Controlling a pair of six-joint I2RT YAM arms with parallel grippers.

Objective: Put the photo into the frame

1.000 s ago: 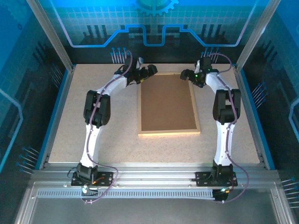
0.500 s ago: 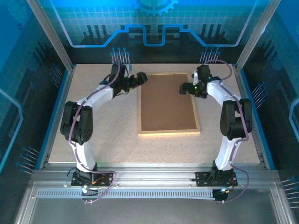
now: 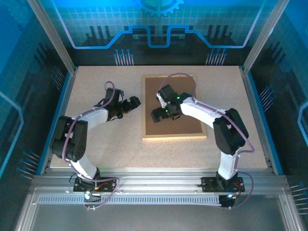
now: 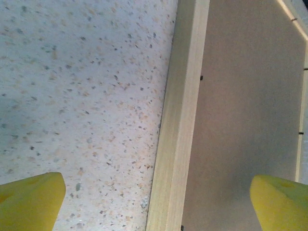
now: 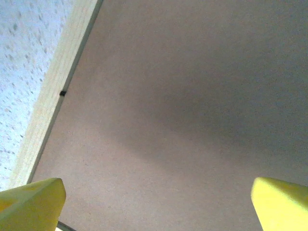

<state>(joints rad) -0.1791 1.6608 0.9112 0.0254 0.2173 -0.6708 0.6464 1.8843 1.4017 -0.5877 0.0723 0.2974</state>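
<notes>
While our left gripper (image 3: 136, 101) hangs wide open by the frame (image 3: 174, 136), our right gripper (image 3: 155, 115) hangs open, empty, over the board (image 3: 168, 129).

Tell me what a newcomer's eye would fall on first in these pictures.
The large rectangular light-wood picture frame lies flat at the middle of the speckled table, filled by a plain brown backing board. The right gripper hangs over that board, jaws wide open. The left gripper, also open, sits at the frame's left rail, its yellow fingertips either side of it in the wrist view.
</notes>
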